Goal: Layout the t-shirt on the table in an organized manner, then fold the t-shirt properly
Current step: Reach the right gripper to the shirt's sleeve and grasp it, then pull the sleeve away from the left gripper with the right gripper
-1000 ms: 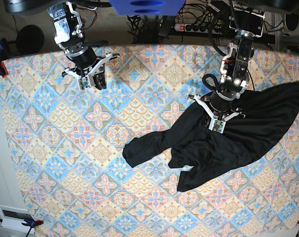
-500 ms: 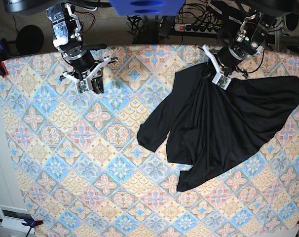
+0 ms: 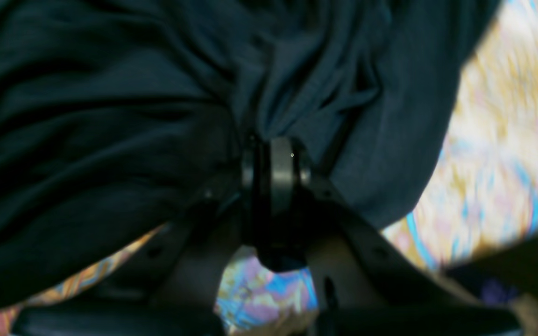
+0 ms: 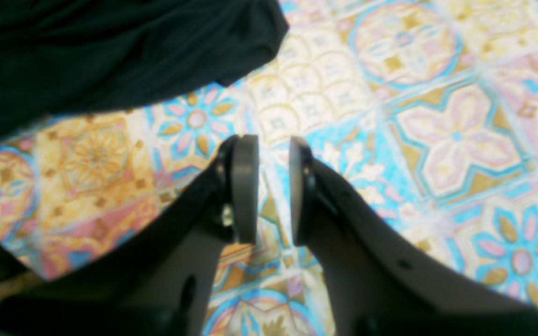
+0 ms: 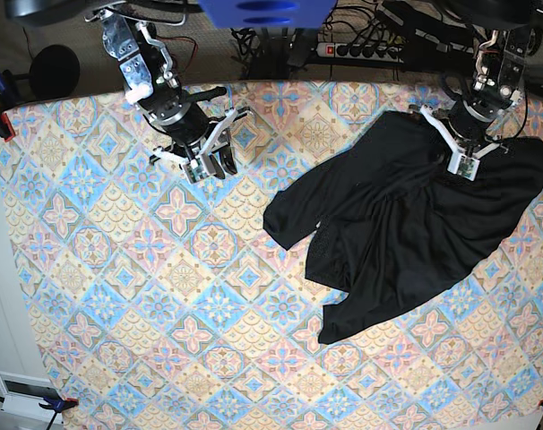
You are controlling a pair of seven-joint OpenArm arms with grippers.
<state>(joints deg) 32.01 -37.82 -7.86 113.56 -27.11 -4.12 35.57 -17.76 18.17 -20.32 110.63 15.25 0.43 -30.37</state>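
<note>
Fabric first: the t-shirt (image 5: 406,233) lies crumpled on the right half of the table (image 5: 119,296), a black heap reaching from near the far edge down toward the middle, with its right side running out to the table's right edge. One sleeve (image 5: 294,215) sticks out leftward toward the centre, and a narrower tail of cloth (image 5: 352,318) trails toward the near edge. Nothing is flat yet; folds run every way.

My left gripper (image 3: 276,161) is at the shirt's upper part, close to the table's far right corner, its jaws pressed together on a bunched pinch of the t-shirt (image 3: 110,116); the cloth fans out from the fingertips in tight creases (the patterned cover behind is blurred in my wrist view).

My right gripper (image 4: 266,186) hangs over bare table near the far edge, left of centre, well apart from the shirt. Its pads (image 4: 245,186) stand slightly apart with only the tile pattern between them, holding nothing. A sleeve end (image 4: 110,51) shows just beyond them.
</note>
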